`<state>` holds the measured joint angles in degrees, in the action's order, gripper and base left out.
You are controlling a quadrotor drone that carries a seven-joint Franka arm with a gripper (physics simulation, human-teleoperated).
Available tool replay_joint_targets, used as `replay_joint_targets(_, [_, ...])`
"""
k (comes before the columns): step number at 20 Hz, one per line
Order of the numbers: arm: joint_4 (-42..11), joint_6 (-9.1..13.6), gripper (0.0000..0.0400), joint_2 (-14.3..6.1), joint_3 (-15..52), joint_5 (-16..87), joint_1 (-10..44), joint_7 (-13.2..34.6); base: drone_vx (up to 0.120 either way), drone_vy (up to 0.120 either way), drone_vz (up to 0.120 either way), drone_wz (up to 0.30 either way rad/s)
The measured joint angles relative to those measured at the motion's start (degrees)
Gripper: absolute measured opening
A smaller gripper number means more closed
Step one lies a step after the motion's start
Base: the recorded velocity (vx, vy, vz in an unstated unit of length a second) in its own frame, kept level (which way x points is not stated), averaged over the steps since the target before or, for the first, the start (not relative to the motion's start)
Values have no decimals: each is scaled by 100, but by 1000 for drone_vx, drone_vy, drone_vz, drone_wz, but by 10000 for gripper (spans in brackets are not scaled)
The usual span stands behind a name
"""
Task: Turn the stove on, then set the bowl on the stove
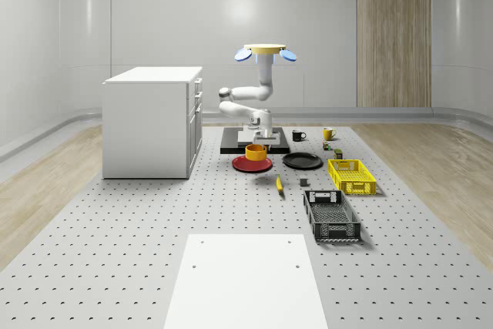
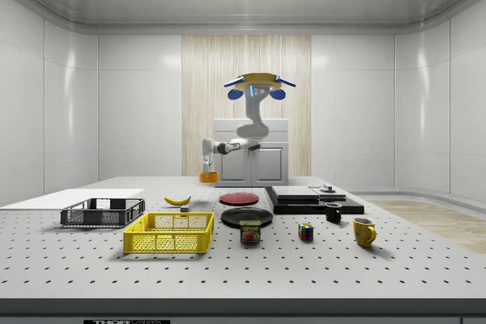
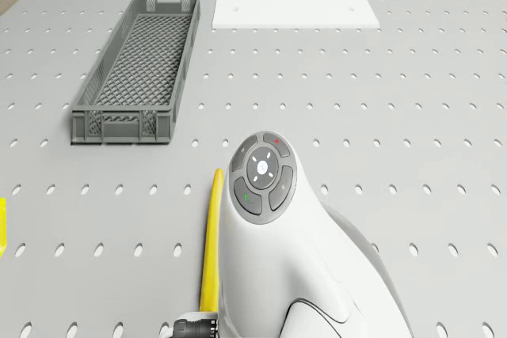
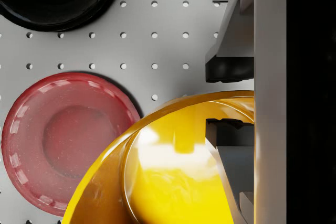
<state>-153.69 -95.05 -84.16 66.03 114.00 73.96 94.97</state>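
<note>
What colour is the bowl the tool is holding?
Orange-yellow; the bowl shows best in the wrist view.

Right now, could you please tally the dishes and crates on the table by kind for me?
Plates: 2, red plate and black plate
Bowls: 1, orange bowl held off the table in the gripper
Mugs: 2, black mug and yellow mug
Crates: 2, yellow crate and grey crate
Total: 7
</note>
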Motion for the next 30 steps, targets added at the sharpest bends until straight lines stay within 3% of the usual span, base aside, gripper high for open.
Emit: replay_joint_targets(30, [1, -15, 100, -16, 2, -9, 7, 6, -120, 5, 0, 0])
